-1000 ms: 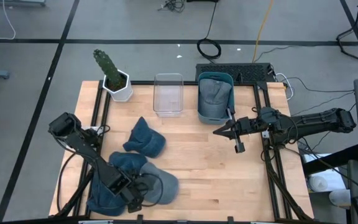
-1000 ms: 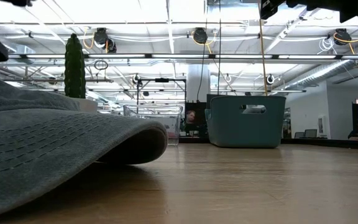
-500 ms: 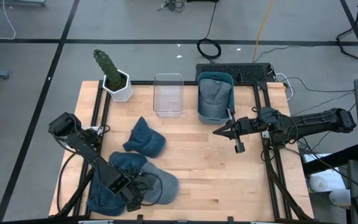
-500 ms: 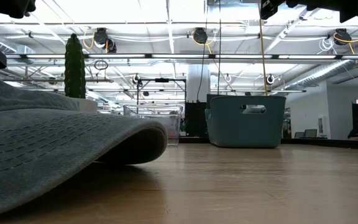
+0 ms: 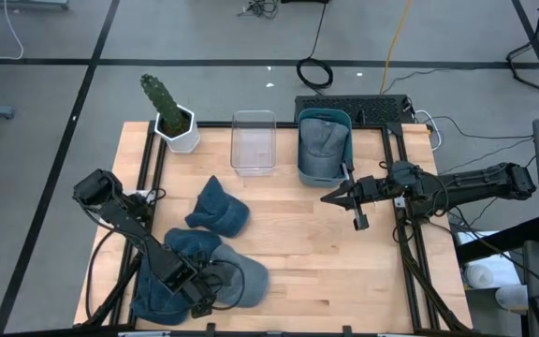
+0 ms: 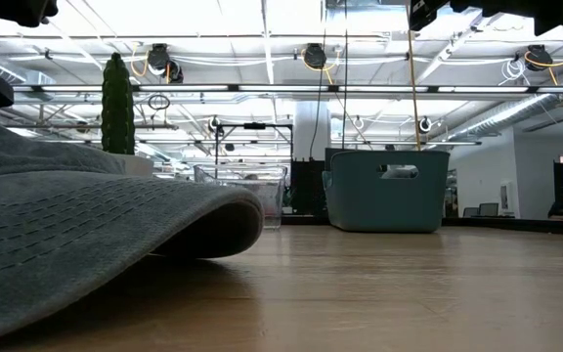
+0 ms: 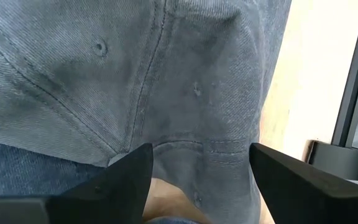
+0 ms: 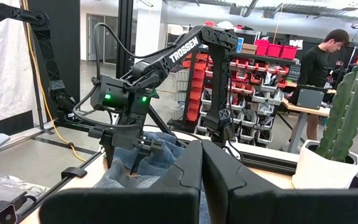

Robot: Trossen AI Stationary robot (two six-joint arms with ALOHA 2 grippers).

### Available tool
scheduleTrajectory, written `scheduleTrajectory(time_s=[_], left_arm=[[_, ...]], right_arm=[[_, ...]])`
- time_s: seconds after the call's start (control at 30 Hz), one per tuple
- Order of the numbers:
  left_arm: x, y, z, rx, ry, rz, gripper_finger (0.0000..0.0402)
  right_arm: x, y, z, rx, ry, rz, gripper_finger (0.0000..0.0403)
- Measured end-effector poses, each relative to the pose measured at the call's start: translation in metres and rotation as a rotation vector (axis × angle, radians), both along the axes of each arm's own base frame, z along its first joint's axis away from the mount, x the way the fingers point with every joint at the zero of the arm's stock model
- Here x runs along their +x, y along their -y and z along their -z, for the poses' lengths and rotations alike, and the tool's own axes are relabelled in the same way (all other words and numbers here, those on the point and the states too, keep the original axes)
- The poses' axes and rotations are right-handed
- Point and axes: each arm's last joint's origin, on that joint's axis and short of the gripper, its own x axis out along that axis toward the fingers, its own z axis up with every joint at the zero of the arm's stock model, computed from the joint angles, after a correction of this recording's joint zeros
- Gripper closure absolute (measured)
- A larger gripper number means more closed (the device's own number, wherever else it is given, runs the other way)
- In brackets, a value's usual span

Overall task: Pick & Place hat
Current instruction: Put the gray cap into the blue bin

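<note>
On the wooden tabletop (image 5: 298,253) there are several hats, and most of them lie in a loose group at the left front part. The left gripper (image 5: 206,292) is low over this group, with its fingers (image 7: 114,180) spread apart, one on each side of the back edge of a grey hat (image 5: 241,279); in the left wrist view the grey cloth fills the space between them, but I cannot tell if the fingers touch it. Just beside the grey hat lies a dark blue hat (image 5: 187,245), and another blue hat (image 5: 155,298) is at the front left edge, partly under the arm. One more blue hat (image 5: 219,208) lies a little apart, nearer to the middle of the tabletop. At the far side stand three things in a row: a cactus in a white pot (image 5: 170,114) at the left corner, a clear plastic box (image 5: 254,142) in the middle, and a teal bin (image 5: 323,142) to the right, which already has a grey hat (image 5: 320,140) inside it. The right gripper (image 5: 328,197) is in the air at the right side of the tabletop, near the teal bin, with its fingers pressed together and nothing between them. In the right wrist view two people (image 8: 321,59) stand in the room behind the cactus.
</note>
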Motion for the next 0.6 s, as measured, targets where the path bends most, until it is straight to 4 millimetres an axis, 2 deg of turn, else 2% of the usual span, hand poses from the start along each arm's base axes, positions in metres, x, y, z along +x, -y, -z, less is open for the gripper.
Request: scheduleTrajectory(time_s=[0.43, 0.6], left_arm=[[0.0004, -0.0004, -0.0001, 0.019, 0.016, 0.008, 0.0129], [0.0006, -0.0006, -0.0001, 0.047, 0.033, 0.082, 0.0128]], right_arm=[[0.0000, 0.0000, 0.0000, 0.000, 0.000, 0.000, 0.0403], [0.0000, 0.0000, 0.0001, 0.000, 0.000, 0.000, 0.0403]])
